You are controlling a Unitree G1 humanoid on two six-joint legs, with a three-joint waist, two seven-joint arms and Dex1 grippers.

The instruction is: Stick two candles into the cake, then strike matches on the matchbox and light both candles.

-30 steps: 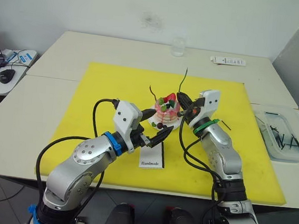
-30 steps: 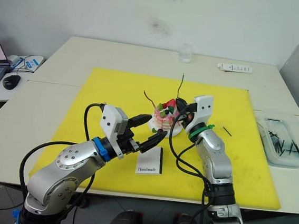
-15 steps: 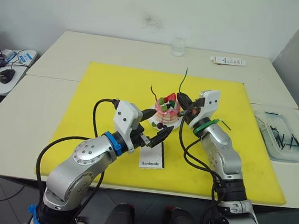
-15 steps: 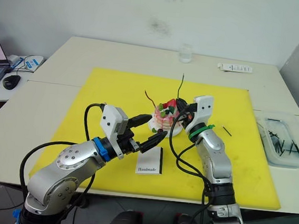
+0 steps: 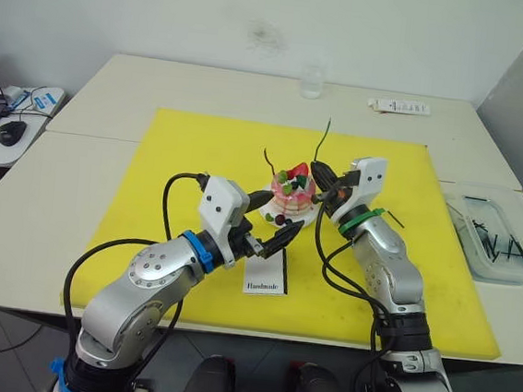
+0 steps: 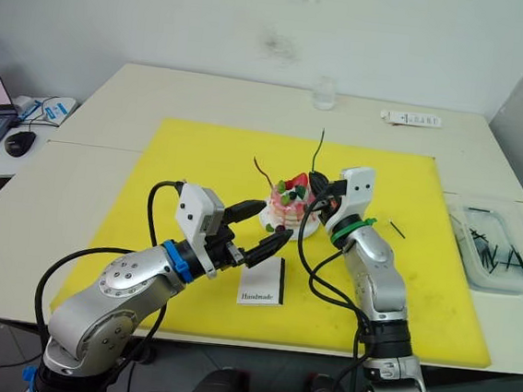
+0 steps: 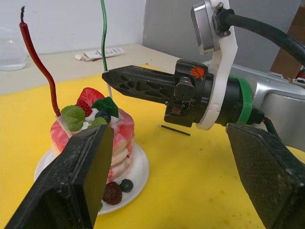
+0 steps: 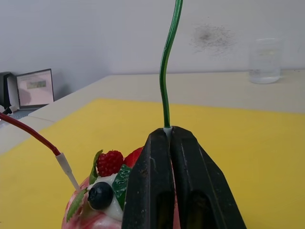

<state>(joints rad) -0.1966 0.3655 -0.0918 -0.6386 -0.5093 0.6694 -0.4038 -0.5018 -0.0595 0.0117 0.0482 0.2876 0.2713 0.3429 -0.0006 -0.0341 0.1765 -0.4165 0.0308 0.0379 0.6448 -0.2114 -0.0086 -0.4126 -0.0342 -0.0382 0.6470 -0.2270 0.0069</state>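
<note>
The right gripper [image 8: 167, 143] has its two black fingers pressed together on the pale lower end of the green candle [image 8: 167, 71], holding it upright in the cake [image 7: 97, 131] top. The left gripper [image 5: 274, 240] hovers with fingers spread wide and nothing in them, just in front of the cake's white plate [image 7: 136, 174].

The step in hand looks like planting the second candle: the red candle [image 7: 40, 71] already stands tilted in the cake top. Next, the green one likely needs letting go.

Counted: two candles, one cake, one matchbox [image 5: 267, 277] on the yellow mat [image 5: 182, 151]. One match [image 7: 175, 130] lies beside the right arm; a second is hard to make out.
</note>
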